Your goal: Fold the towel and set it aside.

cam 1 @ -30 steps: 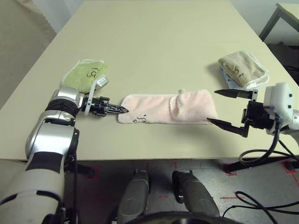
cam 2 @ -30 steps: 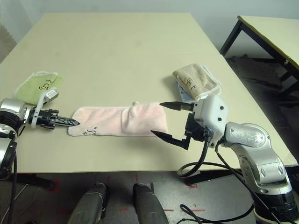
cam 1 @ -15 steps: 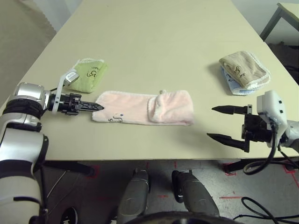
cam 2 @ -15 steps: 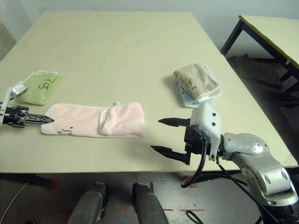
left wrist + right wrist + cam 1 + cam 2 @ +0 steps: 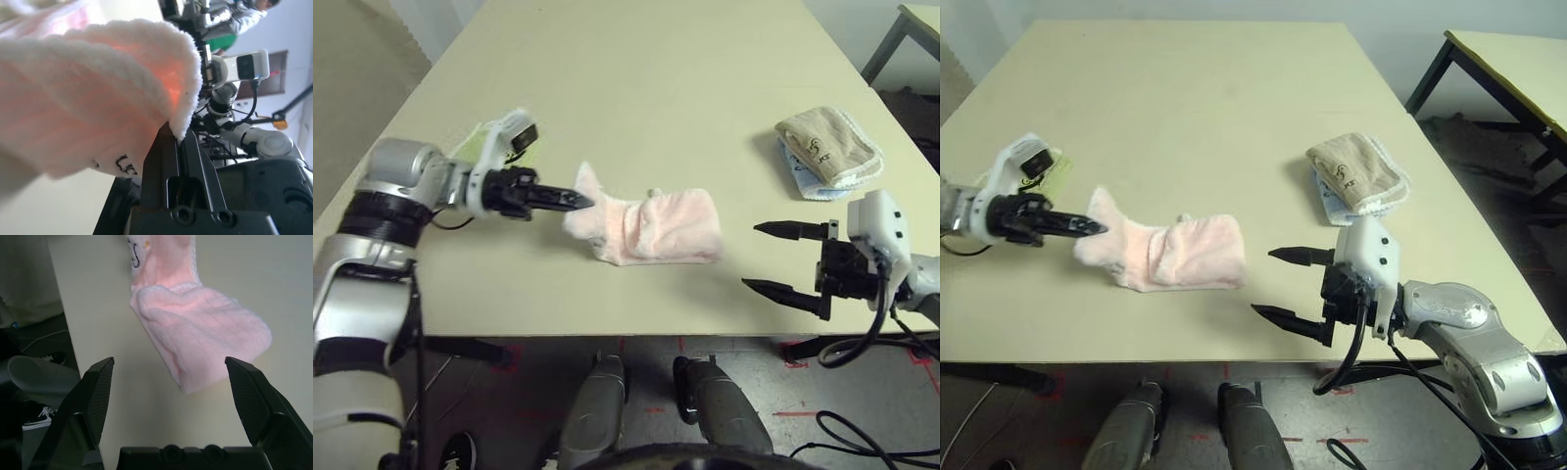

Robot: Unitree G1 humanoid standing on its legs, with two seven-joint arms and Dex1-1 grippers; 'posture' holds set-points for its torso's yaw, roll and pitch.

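Note:
The pale pink towel (image 5: 651, 227) lies near the table's front edge, its right part flat and doubled over. Its left end is lifted off the table in a peak, pinched by my left gripper (image 5: 578, 201), which is shut on that corner. Up close, the left wrist view has the fluffy towel (image 5: 88, 98) draped over the shut black fingers (image 5: 168, 161), with small dark lettering on it. My right gripper (image 5: 771, 258) stands open to the right of the towel, clear of it, near the front edge. Between its spread fingers, the right wrist view looks onto the towel (image 5: 205, 333).
A green folded towel (image 5: 475, 147) lies at the left behind my left arm. A beige folded towel (image 5: 825, 142) sits on a pale blue cloth at the right. Beyond the table's right edge stands another table (image 5: 1513, 54).
My left gripper has lifted the towel's left end and carried it to the right, bunching the cloth shorter. The right gripper stays open in about the same place.

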